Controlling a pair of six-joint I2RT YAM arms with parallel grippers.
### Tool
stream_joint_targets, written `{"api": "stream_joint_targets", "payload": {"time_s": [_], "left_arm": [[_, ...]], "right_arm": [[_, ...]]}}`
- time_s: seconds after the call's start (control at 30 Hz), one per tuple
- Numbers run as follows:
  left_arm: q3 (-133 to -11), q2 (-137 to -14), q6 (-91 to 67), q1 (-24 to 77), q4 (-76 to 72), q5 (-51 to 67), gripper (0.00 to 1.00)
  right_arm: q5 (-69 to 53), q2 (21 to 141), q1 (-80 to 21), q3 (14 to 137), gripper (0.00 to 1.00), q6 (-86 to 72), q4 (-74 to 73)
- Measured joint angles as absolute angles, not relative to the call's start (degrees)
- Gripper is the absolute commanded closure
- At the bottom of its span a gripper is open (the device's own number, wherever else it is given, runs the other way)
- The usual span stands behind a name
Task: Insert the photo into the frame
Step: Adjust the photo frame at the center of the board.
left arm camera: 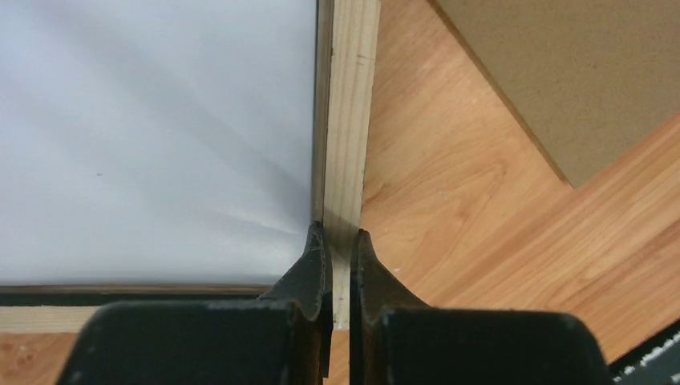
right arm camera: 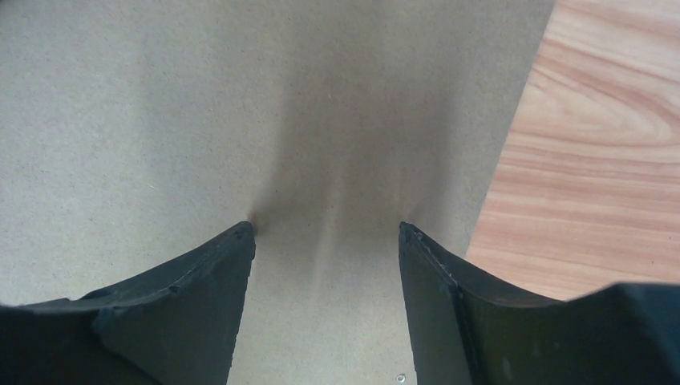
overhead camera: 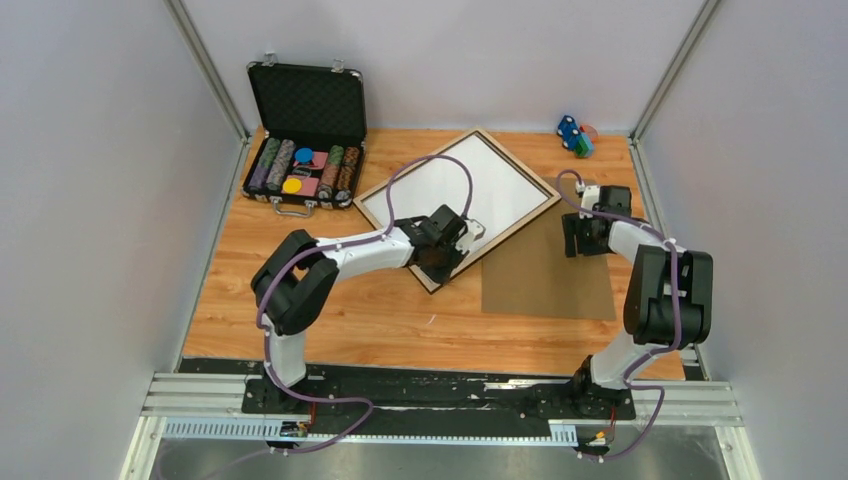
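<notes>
Currently pinching frame (left arm camera: 346, 120) mid-table with left gripper (left arm camera: 341, 265), on long rail at near corner, long axis heading far-right from grip. Hovering right gripper (right arm camera: 327, 233) wide over backing board (right arm camera: 160, 96). Filled by white sheet (overhead camera: 460, 190), maybe photo face-down, can't tell.

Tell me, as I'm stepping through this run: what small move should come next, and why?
Probably turn the frame straight with the left gripper, by the rail it holds. The left fingers are shut on the frame's rail and a white sheet lies inside the frame. The right fingers hang open over the board, inside its edge, with nothing between them.
</notes>
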State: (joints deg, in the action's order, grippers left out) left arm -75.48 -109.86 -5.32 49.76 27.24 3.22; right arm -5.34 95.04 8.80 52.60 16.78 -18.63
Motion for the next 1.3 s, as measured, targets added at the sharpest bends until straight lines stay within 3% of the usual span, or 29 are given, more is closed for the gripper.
{"api": "stream_joint_targets", "payload": {"time_s": [0.3, 0.83, 1.3], "left_arm": [[-69.97, -106.72, -14.04, 47.57, 22.22, 9.69, 1.00], [-71.29, -111.63, -45.93, 51.13, 15.27, 21.10, 1.00], [-68.60, -111.66, -50.52, 44.95, 12.67, 21.10, 1.00]], "right_arm": [[-6.02, 96.12, 9.96, 55.79, 0.35, 16.60, -25.28], [-6.15, 97.10, 10.37, 57.49, 0.35, 16.56, -27.66], [-6.33, 97.21, 10.37, 57.60, 0.35, 16.58, -27.81]]}}
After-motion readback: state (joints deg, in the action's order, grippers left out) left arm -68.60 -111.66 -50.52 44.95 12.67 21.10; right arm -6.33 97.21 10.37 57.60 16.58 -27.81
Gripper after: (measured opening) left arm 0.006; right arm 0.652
